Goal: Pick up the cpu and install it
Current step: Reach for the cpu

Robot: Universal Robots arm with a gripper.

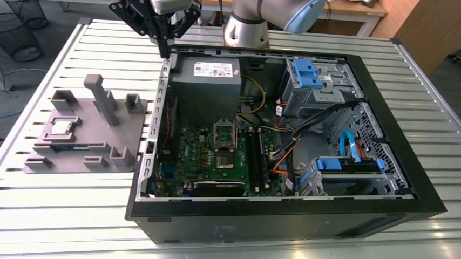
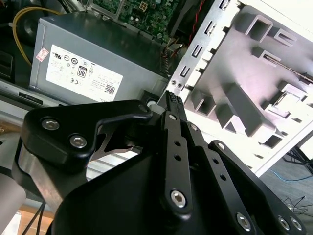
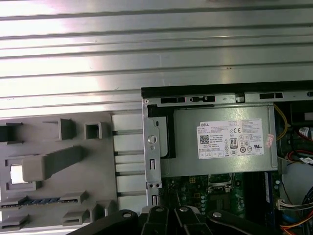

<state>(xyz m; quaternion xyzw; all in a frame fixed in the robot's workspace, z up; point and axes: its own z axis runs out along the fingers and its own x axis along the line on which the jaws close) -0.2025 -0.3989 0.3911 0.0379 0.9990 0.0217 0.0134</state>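
Over at the exterior view's left, on the grey tray beside the open case, the cpu lies flat in its own shallow pocket, silver top up. It is well apart from the gripper, which hangs above the case's far corner on the exterior view's left, by the power supply. Its black fingers look pinched together at the tips in the second wrist view with nothing between them, so it's closed on air. Nothing's been picked up yet. The socket sits on the board in the middle of the case, and what's in it is too small to make out. I'd reckon that chip is light and stiff, but slick on its metal lid and delicate underneath, so no hard squeezing and no dragging. It's thin, with the pocket walls close round it, so the sensible hold looks to be across two opposite edges of the rim, fingers coming straight down and keeping it level so it doesn't tilt or slip; a knock on a corner or a crooked drop into the socket could do damage
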